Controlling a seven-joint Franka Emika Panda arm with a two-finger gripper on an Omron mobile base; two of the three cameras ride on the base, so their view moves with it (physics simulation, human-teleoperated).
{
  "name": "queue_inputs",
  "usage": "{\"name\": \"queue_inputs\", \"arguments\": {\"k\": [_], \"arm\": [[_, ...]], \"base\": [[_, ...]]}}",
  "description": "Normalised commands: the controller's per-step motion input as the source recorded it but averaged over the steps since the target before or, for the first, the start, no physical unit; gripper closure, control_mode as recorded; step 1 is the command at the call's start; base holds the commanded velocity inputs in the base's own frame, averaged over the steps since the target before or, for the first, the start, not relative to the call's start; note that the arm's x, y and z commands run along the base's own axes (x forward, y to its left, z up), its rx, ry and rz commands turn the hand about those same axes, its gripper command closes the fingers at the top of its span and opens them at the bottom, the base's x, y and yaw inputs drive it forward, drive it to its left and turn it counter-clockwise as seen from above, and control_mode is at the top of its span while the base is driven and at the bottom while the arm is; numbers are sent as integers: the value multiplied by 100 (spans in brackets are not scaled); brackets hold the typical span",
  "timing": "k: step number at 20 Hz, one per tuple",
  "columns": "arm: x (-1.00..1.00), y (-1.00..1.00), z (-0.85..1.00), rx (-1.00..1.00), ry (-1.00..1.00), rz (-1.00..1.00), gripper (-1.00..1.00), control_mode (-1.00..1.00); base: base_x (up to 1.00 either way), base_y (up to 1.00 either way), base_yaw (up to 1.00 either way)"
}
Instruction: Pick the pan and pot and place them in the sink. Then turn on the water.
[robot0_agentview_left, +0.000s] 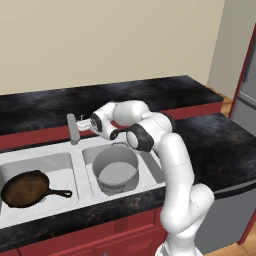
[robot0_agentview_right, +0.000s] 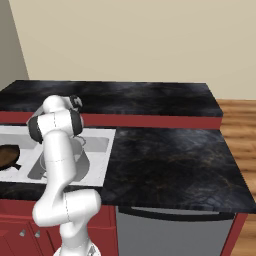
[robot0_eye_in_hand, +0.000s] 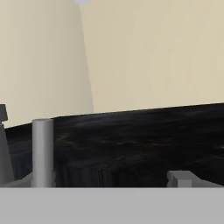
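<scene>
Closest to my base cameras is the white arm (robot0_agentview_left: 172, 170), rising in front of the red cabinet (robot0_agentview_left: 100, 240) and bending forward over the sink (robot0_agentview_left: 75, 172). The sink is white with two basins, set into the black speckled desk (robot0_agentview_left: 210, 145). The grey pot (robot0_agentview_left: 115, 170) stands upright in the sink's right basin, just under the arm's elbow. The dark-brown pan (robot0_agentview_left: 25, 188) lies flat in the sink's left basin, its black handle pointing toward the divider between the basins. The end effector (robot0_agentview_left: 85, 124) hovers at the sink's back edge, right beside the grey faucet post (robot0_agentview_left: 73, 128). I cannot tell whether its jaws are open or closed. In the hand view the faucet post stands upright at left against the dark desk and beige wall (robot0_eye_in_hand: 153, 52).
</scene>
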Motion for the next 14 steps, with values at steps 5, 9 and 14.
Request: {"name": "queue_inputs", "arguments": {"k": [5, 9, 14], "arm": [[22, -70, 0, 10, 0, -4, -100, -100], [28, -66, 0, 9, 5, -6, -100, -100], [38, -42, 0, 4, 10, -11, -100, -100]], "base": [[0, 0, 0], [0, 0, 0], [0, 0, 0]]}}
